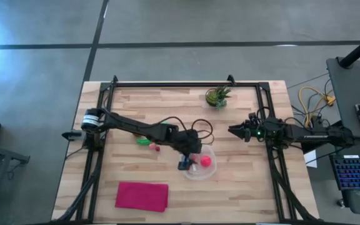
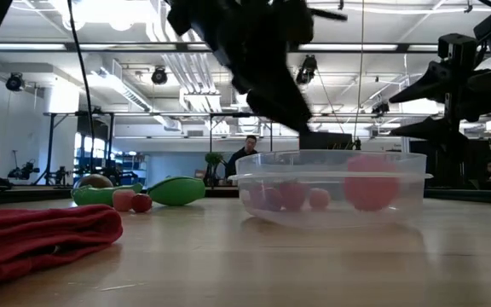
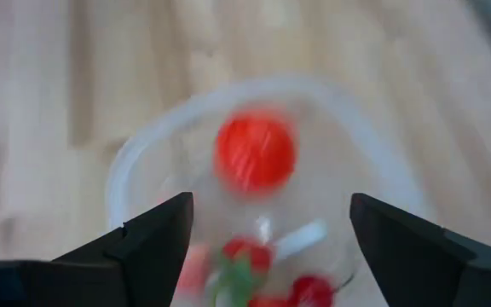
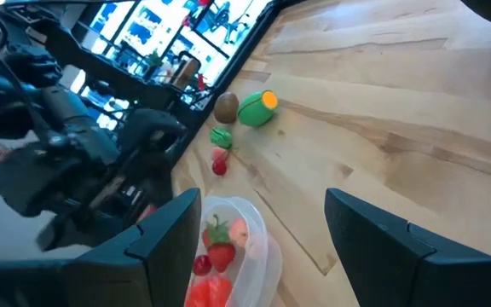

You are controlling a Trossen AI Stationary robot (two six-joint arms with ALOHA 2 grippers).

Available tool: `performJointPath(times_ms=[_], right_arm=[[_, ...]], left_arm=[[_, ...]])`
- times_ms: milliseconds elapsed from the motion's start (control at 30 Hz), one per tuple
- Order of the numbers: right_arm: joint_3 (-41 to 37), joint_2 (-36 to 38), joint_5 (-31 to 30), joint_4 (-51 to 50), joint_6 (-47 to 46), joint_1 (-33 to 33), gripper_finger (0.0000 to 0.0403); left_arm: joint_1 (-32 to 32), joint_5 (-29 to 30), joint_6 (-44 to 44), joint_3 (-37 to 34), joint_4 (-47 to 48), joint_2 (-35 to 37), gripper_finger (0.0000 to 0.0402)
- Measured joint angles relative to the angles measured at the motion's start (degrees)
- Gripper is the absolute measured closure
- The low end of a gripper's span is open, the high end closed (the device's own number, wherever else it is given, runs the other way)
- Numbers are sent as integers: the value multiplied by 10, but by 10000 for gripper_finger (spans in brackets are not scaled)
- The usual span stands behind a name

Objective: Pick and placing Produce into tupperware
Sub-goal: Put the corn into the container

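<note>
The clear tupperware (image 1: 206,169) stands on the table near the middle and holds a large red round piece (image 3: 256,152), strawberries (image 4: 219,253) and small pink pieces (image 2: 318,198). My left gripper (image 1: 186,164) hangs open just above the tupperware's left part with nothing between its fingers (image 3: 271,213). More produce lies on the table to the left: a green piece (image 4: 257,108), a brown oval (image 4: 226,107), a small green one (image 4: 221,136) and small red and pink ones (image 2: 133,202). My right gripper (image 1: 232,130) waits open in the air, right of the tupperware.
A folded magenta cloth (image 1: 142,195) lies near the table's near edge, left of the tupperware. A green potted plant (image 1: 217,96) stands near the far edge. A dark frame (image 1: 167,84) runs along the table's far and side edges. Bare wood shows right of the tupperware.
</note>
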State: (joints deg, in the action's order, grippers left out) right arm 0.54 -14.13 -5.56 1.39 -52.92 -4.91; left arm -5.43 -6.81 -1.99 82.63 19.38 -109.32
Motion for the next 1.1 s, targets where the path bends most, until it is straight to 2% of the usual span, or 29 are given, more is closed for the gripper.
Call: performJointPath(times_ms=[67,200,267,333,467,633,833,1100], right_arm=[[0,-2,0,1,0,0,161],[0,-3,0,1,1,0,161],[0,-3,0,0,4,0,161],[0,-5,0,1,4,0,161],[0,-10,-5,1,9,0,161],[0,-14,-5,1,4,0,161],[0,-14,-5,1,4,0,161],[0,-16,-5,0,10,0,161]], left_arm=[[1,36,-13,2,59,15,93],[18,145,-45,11,221,63,91],[41,200,-27,10,283,82,91],[75,225,21,5,330,98,91],[148,188,118,-3,341,110,91],[185,129,137,-31,345,105,91],[188,129,150,-87,364,100,91],[188,143,167,-134,305,100,91]])
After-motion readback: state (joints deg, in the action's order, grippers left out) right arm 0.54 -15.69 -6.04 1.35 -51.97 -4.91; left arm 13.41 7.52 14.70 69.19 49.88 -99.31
